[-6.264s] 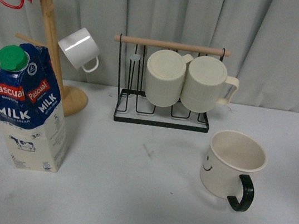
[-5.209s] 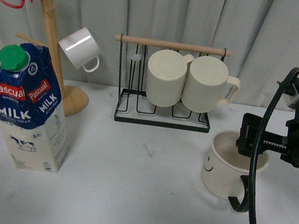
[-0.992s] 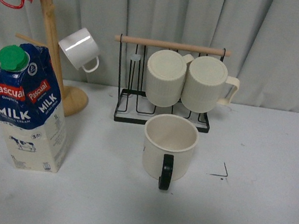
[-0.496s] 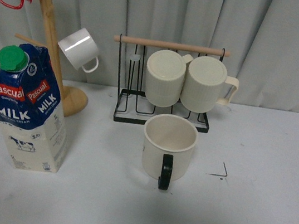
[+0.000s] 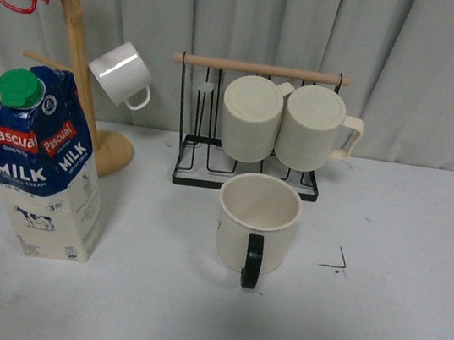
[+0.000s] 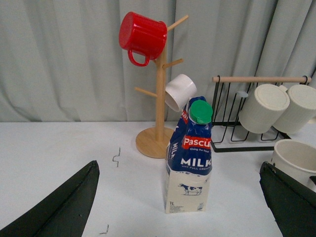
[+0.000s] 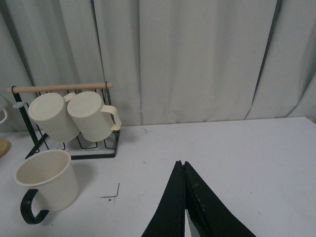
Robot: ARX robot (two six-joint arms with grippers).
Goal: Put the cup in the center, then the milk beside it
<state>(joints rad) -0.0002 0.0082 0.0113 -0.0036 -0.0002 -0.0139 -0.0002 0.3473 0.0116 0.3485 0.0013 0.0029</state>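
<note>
Left hand (image 6: 177,167) spread wide, fingers (image 6: 64,207) cut off by the frame; right hand (image 7: 181,168) pressed together, empty. Cup (image 5: 257,223) stands on desk (image 5: 374,329), handle forward; milk (image 5: 42,168) well apart.

The left gripper (image 6: 178,167) is wide open; its 2 dark fingers (image 6: 64,207) are spread well apart, both pointing forward; the right gripper (image 7: 181,167) is closed; its 2 dark fingers (image 7: 170,210) lie pressed together along their length, and the tips meet in 1 point.
</note>
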